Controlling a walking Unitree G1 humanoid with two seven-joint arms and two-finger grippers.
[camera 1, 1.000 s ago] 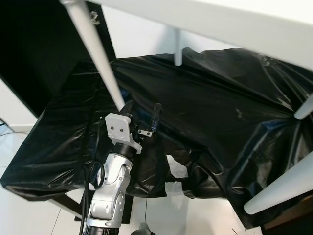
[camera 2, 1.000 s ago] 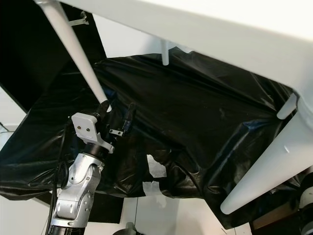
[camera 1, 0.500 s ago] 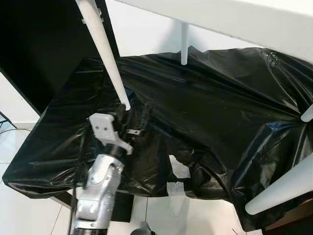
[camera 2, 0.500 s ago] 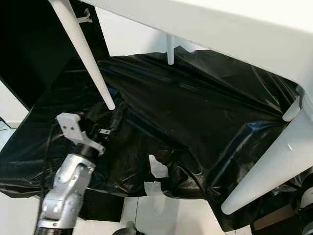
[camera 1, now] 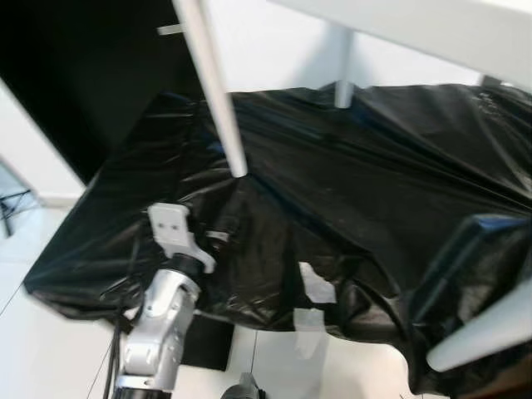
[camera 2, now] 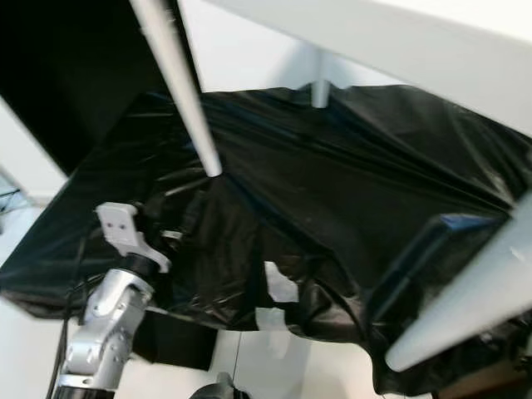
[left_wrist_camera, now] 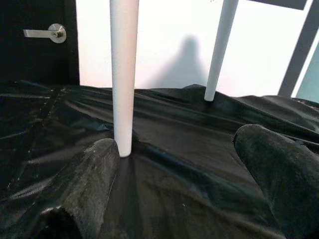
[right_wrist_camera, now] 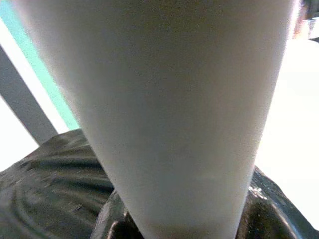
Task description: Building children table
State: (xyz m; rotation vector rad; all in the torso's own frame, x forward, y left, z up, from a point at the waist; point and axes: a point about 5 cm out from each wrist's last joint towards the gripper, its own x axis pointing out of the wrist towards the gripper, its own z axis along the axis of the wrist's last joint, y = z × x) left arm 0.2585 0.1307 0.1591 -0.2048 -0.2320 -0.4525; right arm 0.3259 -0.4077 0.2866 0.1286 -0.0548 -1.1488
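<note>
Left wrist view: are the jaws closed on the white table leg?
No. The left gripper is open, and the white table leg stands beyond it on the black plastic sheet.

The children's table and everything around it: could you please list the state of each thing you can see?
Children's table: upright, its legs resting on the black plastic sheet.
Near-left table leg: foot on the sheet, free of any grip.
Black plastic sheet: draped and wrinkled over a low platform.
Left gripper: jaws open, low beside the near-left leg, holding nothing.
Right gripper: pressed close to a white table leg; jaws cannot be judged.
Door: closed, handle level.
</note>
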